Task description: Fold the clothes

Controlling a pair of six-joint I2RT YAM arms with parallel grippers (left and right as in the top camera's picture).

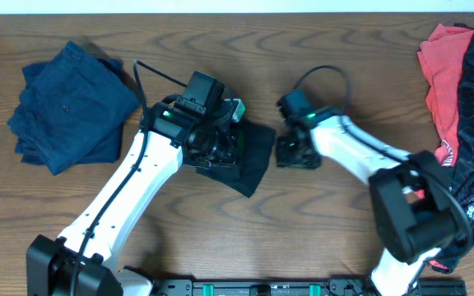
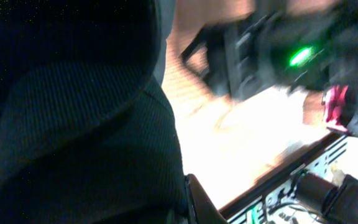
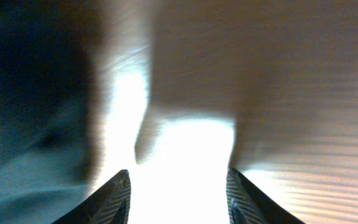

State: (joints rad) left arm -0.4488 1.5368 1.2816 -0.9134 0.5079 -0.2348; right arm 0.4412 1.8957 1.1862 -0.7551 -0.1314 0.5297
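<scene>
Only the right wrist view shows us the right gripper [image 3: 179,180] open and empty; the left gripper [image 1: 219,148] pinches the black shirt [image 1: 257,163].

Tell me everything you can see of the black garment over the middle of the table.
The black garment is soft, finely ribbed fabric, plain where visible. It hangs from the left gripper over the middle of the wooden table. The left gripper sits over its left part, shut on the cloth, and hides much of it. The open right gripper is close beside its right edge.
</scene>
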